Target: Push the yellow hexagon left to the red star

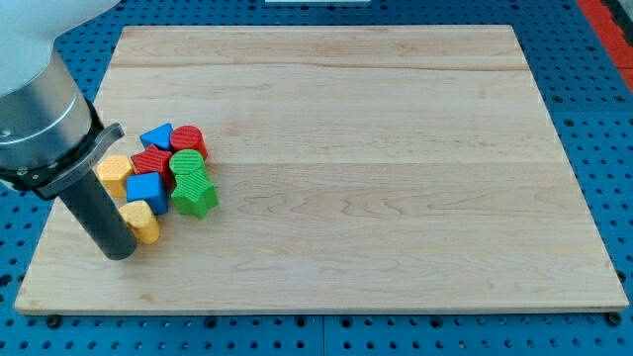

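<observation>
Pushing is all we can do here, since our arm ends in a bare rod with nothing to open, close or hold. Our tip (pixel 121 255) sits at the view's lower left of the board (pixel 396 148), touching or just beside a yellow block (pixel 141 222) of rounded shape.

Above it lies the yellow hexagon (pixel 114 174), partly hidden behind the rod, at the left edge of a tight cluster. Right beside it comes the red star (pixel 153 161), or what we take for the star, as its outline is hard to read from here. Packed around are a blue block (pixel 147 189), a blue triangle (pixel 156 136), a red cylinder (pixel 188 140), a green cylinder (pixel 186 162) and a green star (pixel 196 195).

So we judge the hexagon already lies at the star's left, close or touching. Only 1 small nudge seems needed, if any. Doing it well means coming round to the hexagon's outer side, clear of the lower yellow block, and pressing gently towards the star, so the cluster doesn't scatter.
</observation>
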`<state>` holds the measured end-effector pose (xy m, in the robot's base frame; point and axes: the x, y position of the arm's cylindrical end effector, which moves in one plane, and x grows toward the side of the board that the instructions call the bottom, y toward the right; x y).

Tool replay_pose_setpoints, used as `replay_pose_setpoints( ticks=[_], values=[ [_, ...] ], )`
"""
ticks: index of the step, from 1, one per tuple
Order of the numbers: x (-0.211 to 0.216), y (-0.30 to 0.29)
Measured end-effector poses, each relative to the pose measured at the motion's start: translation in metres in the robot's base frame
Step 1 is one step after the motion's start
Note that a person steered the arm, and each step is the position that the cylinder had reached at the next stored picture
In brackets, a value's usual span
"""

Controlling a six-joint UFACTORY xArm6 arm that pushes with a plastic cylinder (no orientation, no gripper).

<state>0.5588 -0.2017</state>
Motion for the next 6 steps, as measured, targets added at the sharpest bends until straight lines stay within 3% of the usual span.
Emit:
replay_pose_setpoints(
  ticks=[4,6],
  values=[
    [-0.037,0.002],
    [-0.037,-0.041]
  ],
)
